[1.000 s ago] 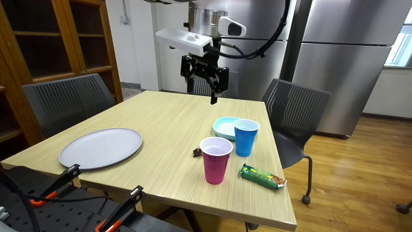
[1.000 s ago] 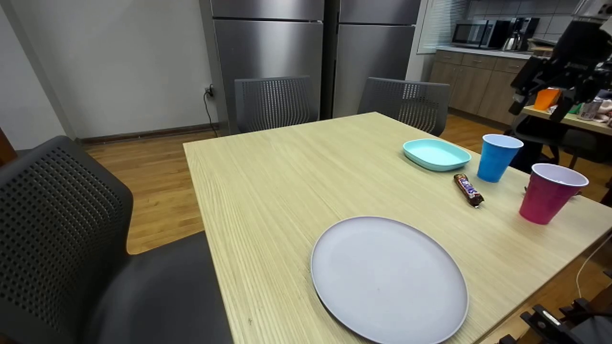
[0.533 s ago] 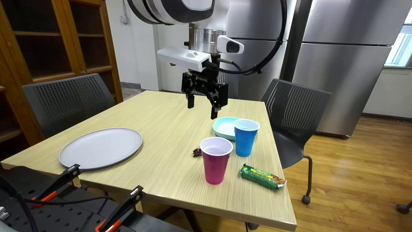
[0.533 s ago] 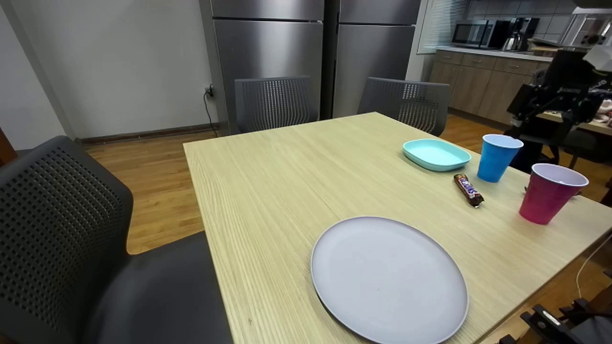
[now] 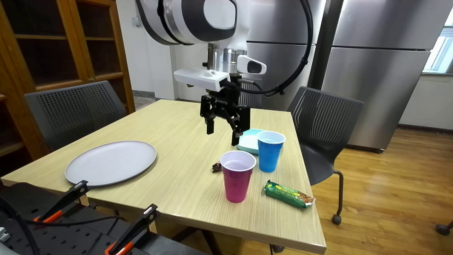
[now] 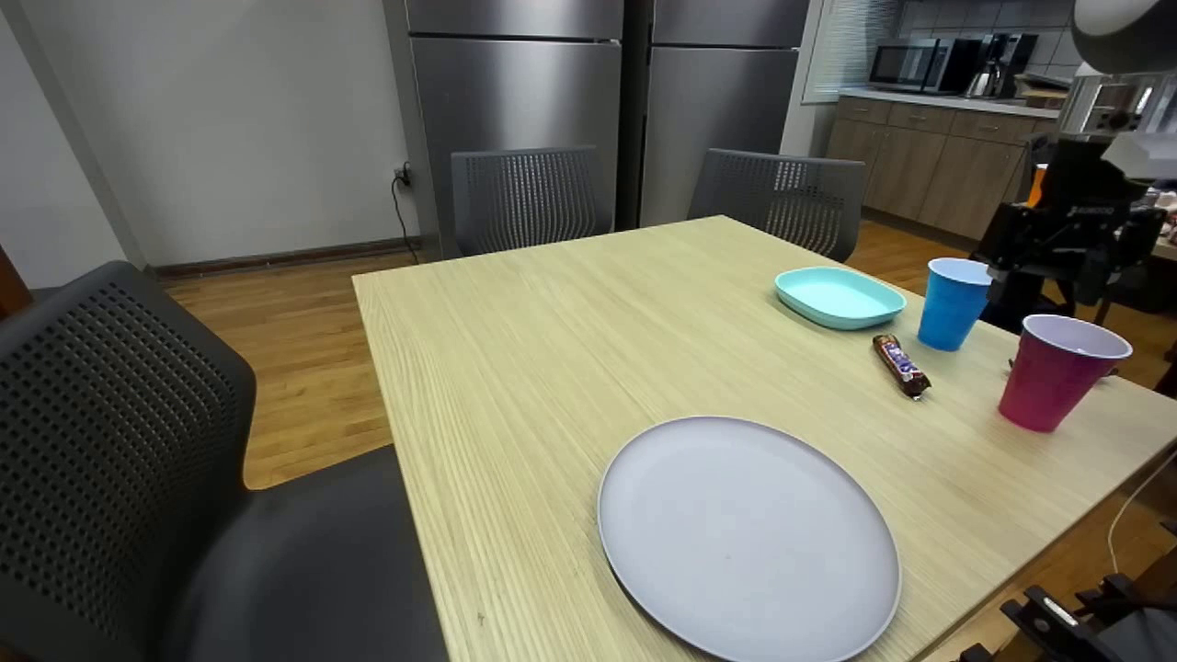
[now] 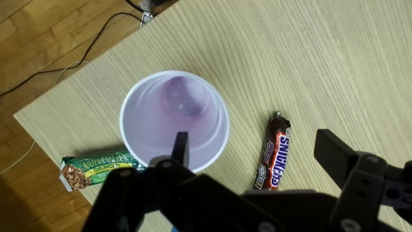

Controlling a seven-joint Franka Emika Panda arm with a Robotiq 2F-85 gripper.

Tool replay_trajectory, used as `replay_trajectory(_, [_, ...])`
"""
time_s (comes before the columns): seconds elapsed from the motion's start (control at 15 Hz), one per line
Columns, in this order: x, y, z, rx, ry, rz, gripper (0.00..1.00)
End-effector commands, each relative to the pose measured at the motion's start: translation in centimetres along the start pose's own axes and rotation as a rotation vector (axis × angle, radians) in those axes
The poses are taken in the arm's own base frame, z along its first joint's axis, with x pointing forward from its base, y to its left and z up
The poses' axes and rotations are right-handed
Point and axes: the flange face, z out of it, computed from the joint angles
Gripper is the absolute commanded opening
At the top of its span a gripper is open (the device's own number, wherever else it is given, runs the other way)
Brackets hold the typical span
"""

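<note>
Closest to me, two black-and-orange clamps [image 5: 138,225] angle up from a dark perforated platform [image 5: 70,238] to the near edge of the pale wooden table [image 5: 184,138]. Just in from that edge stands a magenta cup [image 5: 236,186], upright, white inside. A green granola bar [image 5: 288,194] lies just beside it, toward the table's corner; in the wrist view the cup's rim covers one end of the wrapper. A flat lilac-grey plate [image 5: 111,163] sits near the same edge, well apart from the cup.

Just past the magenta cup lies a Snickers bar [image 7: 274,154], flat on the table; in an exterior view only one end of the Snickers bar [image 5: 216,167] peeks out from behind the cup. The jaws hang in the air over the table, spread wide with nothing between them, black fingertips [image 5: 210,126] pointing down. A white robot arm [image 5: 216,21] carries them. A blue cup [image 5: 269,154] stands upright near the Snickers bar, with a turquoise dish [image 5: 249,141] partly behind it.

Farther back, dark mesh-backed chairs [image 5: 322,120] stand round the table, and beyond them rise steel refrigerators [image 5: 380,88].
</note>
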Motion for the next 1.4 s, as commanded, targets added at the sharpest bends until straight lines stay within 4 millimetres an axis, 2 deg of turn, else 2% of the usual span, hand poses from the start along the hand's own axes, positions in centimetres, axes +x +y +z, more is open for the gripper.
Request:
replay_trajectory(0.0, [0.6,0.0,0.7,-0.037,-0.010,0.022,1.00])
replay_trajectory(0.93, [0.9,0.3,4.5,-0.082,-0.040,0.019,1.00])
replay_trajectory(1.2, [1.0,0.3,5.0,-0.090,-0.043,0.021,1.00])
replay_trajectory(1.27, [1.0,0.4,5.0,-0.091,-0.042,0.020,0.75])
replay_trajectory(1.33, [1.0,0.4,5.1,-0.095,-0.041,0.016,0.73])
